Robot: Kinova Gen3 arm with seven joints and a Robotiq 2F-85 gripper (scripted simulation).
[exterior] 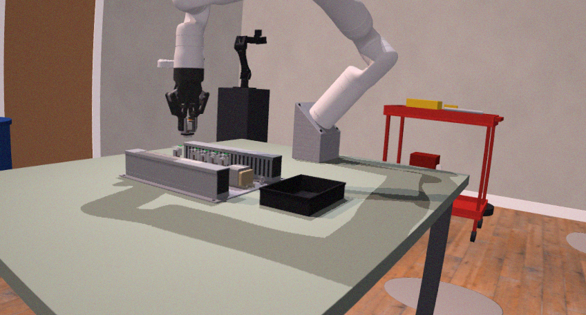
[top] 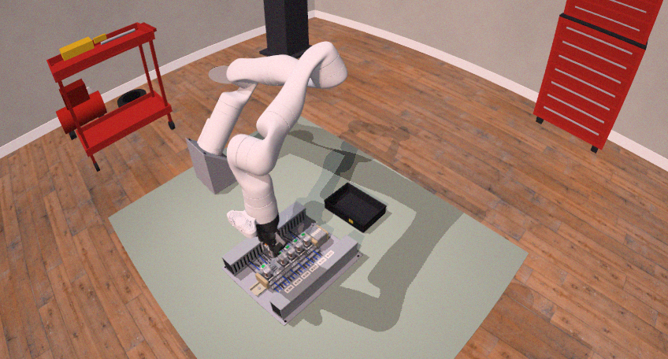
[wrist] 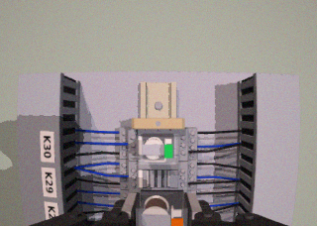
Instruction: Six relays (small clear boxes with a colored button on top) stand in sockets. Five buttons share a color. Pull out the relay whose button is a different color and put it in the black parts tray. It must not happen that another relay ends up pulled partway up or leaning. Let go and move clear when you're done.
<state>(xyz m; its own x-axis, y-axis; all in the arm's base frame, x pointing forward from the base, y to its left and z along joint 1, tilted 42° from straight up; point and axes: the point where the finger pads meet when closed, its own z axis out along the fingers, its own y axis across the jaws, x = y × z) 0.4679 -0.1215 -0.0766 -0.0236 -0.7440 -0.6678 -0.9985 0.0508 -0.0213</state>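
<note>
- The gripper [exterior: 188, 128] is clamping the orange-button relay [wrist: 160, 222], fingers pinching its clear sides; the odd button is showing at the relay's lower right in the wrist view.
- The relay is hanging in the air above the panel [exterior: 176, 174], clear of the sockets, so the extraction looks done.
- It is being held upright, button up, with the wrist pointing straight down: a vertical pull suits a plug-in part, since tilting would likely bind its pins.
- The green-button relay [wrist: 158, 151] is sitting seated farther up in the wrist view; further green buttons are showing along the row in the top view [top: 295, 248].
- The black parts tray [top: 355, 207] is lying on the table [exterior: 123, 246] just beside the panel's far end, open side up, apart from the gripper.
- Next step is probably a lateral carry over the tray; current height seems enough to clear the panel's slotted duct walls [exterior: 232, 159].
- Main risk: the relay slipping in a smooth-sided pinch during the traverse.
</note>
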